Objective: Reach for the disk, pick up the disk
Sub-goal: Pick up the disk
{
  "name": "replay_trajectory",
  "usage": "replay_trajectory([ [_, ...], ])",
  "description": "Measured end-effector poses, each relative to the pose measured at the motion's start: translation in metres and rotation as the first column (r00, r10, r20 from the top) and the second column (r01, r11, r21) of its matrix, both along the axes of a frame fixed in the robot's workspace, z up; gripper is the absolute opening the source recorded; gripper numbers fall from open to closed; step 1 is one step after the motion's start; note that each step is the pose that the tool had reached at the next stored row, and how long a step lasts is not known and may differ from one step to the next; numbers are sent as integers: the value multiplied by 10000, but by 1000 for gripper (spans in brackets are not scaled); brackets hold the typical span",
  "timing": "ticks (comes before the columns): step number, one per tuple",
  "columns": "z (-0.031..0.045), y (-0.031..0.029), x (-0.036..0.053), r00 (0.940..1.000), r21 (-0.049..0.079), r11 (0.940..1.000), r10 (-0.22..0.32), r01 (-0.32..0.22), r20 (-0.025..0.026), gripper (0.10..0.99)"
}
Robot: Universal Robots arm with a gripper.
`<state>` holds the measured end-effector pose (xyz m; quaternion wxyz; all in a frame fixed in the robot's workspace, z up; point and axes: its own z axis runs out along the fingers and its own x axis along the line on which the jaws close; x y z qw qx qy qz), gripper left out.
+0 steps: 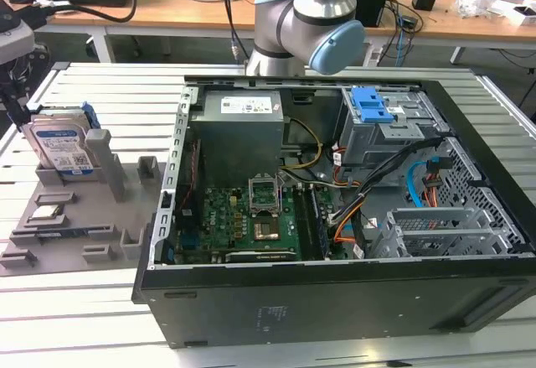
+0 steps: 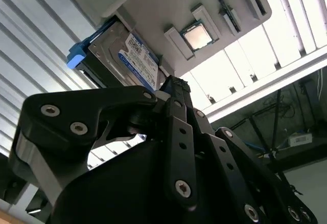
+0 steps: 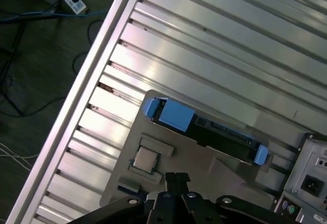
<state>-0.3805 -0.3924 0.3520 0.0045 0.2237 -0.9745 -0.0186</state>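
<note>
In the exterior view, the disk (image 1: 59, 143) is at the far left. It stands on edge in a slot of the grey holder (image 1: 92, 217), with its white-and-blue label facing us and its blue bracket showing along the rim. At about six o'clock from it, we see a small square processor chip (image 1: 48, 212) lying flat in a recess of the same holder. The holder rests on the ribbed metal tabletop (image 1: 109, 91), at nine o'clock from the open computer case (image 1: 335, 292). Inside the case we find a green motherboard (image 1: 243, 217), and at about one o'clock from it a blue latch (image 1: 373, 104) on the grey drive cage. The arm (image 1: 306, 16) rises behind the case at twelve o'clock.

In both wrist views the gripper (image 2: 176, 85) (image 3: 176, 178) hangs over the holder, near the disk (image 2: 120, 55) (image 3: 176, 116) and the chip (image 2: 198, 36) (image 3: 145, 158). Its fingers look pressed together with nothing between them. We cannot tell whether they touch the disk.
</note>
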Motion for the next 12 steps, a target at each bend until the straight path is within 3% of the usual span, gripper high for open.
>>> replay_trajectory([
  [7, 0, 0, 0, 9964, 0, 9964, 853, -853, 0, 106],
  [12, 0, 0, 0, 9885, 0, 9885, 1509, -1509, 0, 106],
])
